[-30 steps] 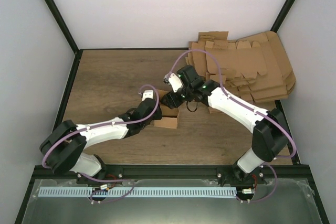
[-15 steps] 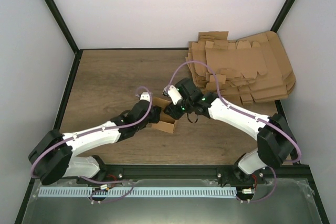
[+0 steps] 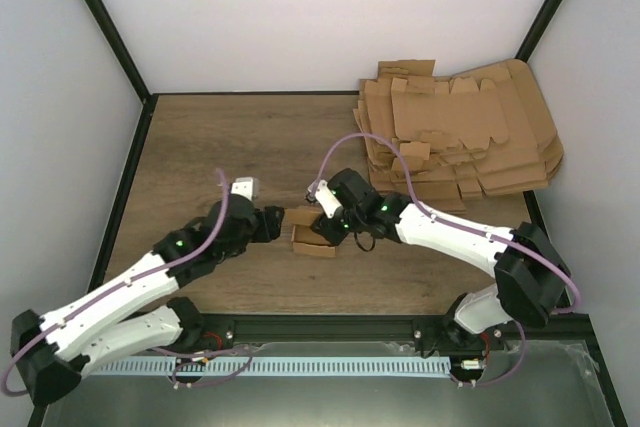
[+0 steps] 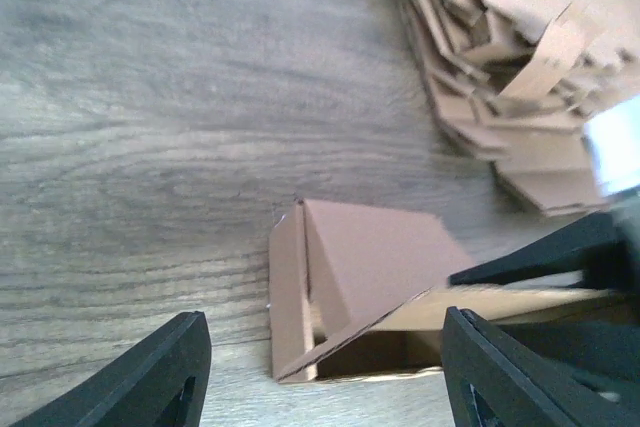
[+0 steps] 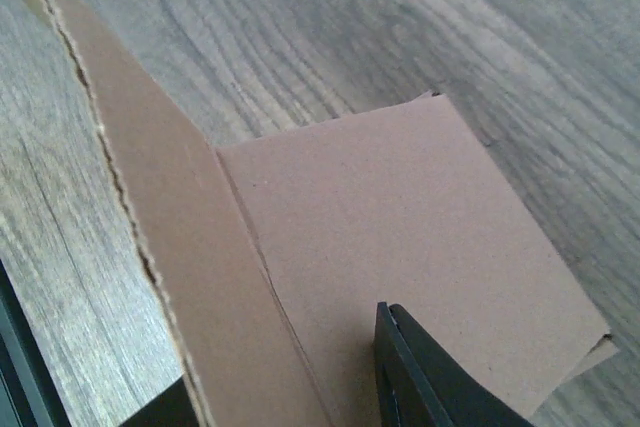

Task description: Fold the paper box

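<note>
here the box is found on the table, about midway across and a little toward the near edge, between the two grippers; it is half formed, with walls raised and one end gaping. the right gripper is clenched on a raised flap, which is seen sandwiched between its black fingers in the left wrist view; the grip is judged to be there so that the flap can be steered over while the body is pressed to the wood. the left gripper is released, its jaws spread wide with nothing between them; it is positioned just beside the box's left end, apart from it, presumably so that a wall can be pushed or steadied next. the pile of flat sheets is heaped at the far right, near the box but not touching it; neither arm is hindered by it. the only crowding is judged to come from the grippers themselves, set close about one small box; a tuck could be blocked by the other's fingers.
</note>
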Robot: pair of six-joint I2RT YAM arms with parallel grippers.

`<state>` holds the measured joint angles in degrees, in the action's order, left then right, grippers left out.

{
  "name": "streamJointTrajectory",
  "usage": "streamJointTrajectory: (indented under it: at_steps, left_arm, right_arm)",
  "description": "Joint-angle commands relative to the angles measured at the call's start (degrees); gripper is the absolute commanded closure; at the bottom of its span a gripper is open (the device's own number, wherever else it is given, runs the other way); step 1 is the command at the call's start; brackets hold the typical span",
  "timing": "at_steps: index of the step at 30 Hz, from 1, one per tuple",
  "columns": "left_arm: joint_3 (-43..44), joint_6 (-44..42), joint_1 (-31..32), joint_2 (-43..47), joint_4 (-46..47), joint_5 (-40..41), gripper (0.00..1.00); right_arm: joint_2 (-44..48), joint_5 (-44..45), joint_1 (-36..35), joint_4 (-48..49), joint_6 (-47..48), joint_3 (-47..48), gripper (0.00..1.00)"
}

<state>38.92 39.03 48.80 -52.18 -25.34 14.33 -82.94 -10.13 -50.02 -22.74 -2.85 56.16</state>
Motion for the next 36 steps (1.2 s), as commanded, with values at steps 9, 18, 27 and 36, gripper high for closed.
streamJointTrajectory:
  at_steps: [9, 18, 27, 36]
  left_arm:
    - [11.28, -4.03, -4.97, -7.07, -6.72, -13.35, 0.26]
    - [11.32, -7.99, -12.09, -12.49, -3.49, -25.0, 0.21]
    - [11.28, -12.0, -13.46, -16.13, -2.3, -30.38, 0.18]
    - [10.92, -14.56, -13.46, -19.98, -1.77, -34.67, 0.18]
  right_arm:
    - [0.9, -0.68, -2.98, 2.04, -2.83, -6.27, 0.66]
    - [3.02, 0.11, -2.98, 3.74, -6.42, -6.63, 0.45]
    - [6.85, 1.29, -2.96, -1.12, -10.95, -1.87, 0.01]
    - [11.67, 0.07, -2.17, -7.02, -18.1, 2.72, 0.0]
